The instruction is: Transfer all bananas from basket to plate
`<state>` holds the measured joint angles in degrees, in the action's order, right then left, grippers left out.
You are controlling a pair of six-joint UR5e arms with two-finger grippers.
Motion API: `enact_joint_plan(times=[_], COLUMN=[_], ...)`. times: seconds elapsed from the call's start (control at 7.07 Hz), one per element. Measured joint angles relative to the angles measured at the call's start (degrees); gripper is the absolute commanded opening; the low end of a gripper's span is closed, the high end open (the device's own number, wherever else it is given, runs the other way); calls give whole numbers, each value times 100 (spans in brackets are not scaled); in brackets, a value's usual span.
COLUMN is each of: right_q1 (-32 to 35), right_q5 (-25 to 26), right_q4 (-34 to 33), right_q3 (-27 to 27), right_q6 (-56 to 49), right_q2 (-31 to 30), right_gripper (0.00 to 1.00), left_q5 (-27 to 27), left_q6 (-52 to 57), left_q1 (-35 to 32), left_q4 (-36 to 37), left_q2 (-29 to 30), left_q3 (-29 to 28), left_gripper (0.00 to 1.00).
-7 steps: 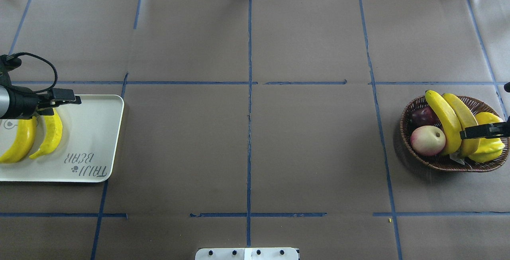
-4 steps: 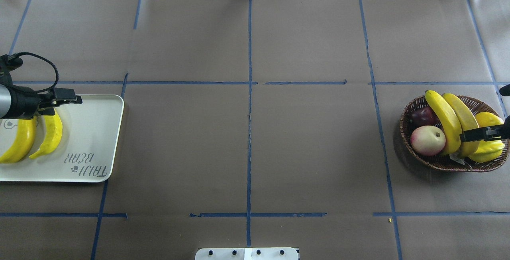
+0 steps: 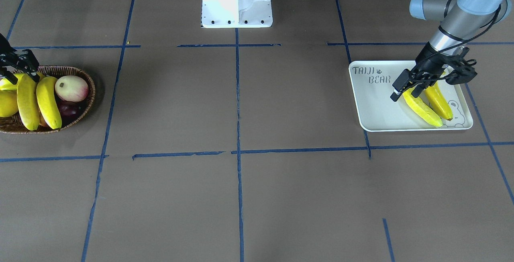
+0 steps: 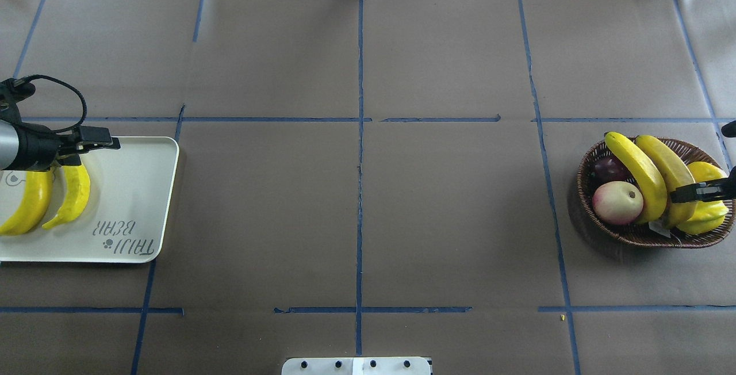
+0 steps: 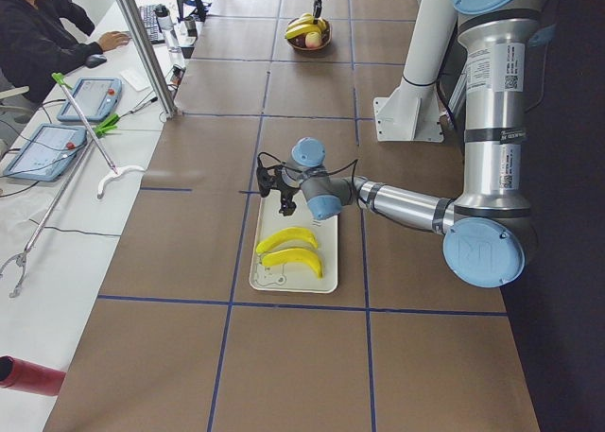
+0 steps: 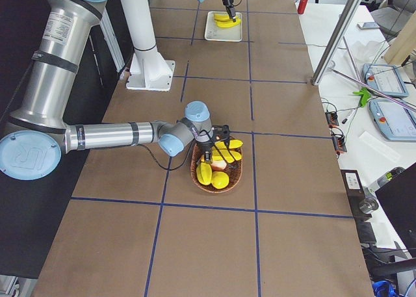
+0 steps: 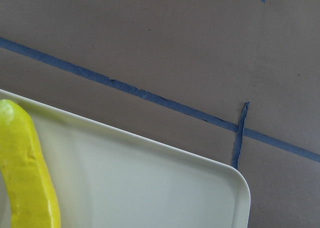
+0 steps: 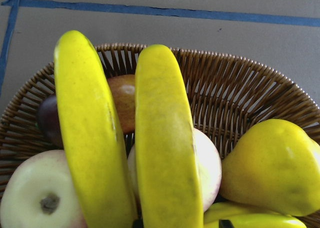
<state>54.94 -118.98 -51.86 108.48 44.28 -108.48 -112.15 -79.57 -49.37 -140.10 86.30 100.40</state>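
Centring mid-length on one banana (image 4: 661, 159) in the basket (image 4: 632, 238) for a balanced lift, my right claw (image 4: 676, 194) is still closing; left claw (image 3: 403, 94) hangs released over the plate (image 3: 373, 107).

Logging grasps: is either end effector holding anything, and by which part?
The left end effector holds nothing; two bananas lie free on the tray. The right end effector straddles one basket banana near its end; it is still closing and does not grip yet.

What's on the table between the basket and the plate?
Between basket and plate, only brown paper crossed by blue tape lines, per the overhead view.
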Motion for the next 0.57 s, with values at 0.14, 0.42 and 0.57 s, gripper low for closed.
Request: enact_joint_plan(times=[0.14,0.42,0.57], right_q1=[63,262,432], right_q5=[6,12,-11], right_q4=[2,8,9], right_q3=[9,40,64], right_q6=[-47,-142,-173], right_q2=[-2,-8,-27], right_gripper=[0,0,0], left_q5=[0,0,0], left_q6=[-3,-6,-6], left_q1=[1,1,1], left_q4=[0,0,0], left_q2=[0,1,1], left_q3=[-2,-1,8], left_gripper=[100,100,100])
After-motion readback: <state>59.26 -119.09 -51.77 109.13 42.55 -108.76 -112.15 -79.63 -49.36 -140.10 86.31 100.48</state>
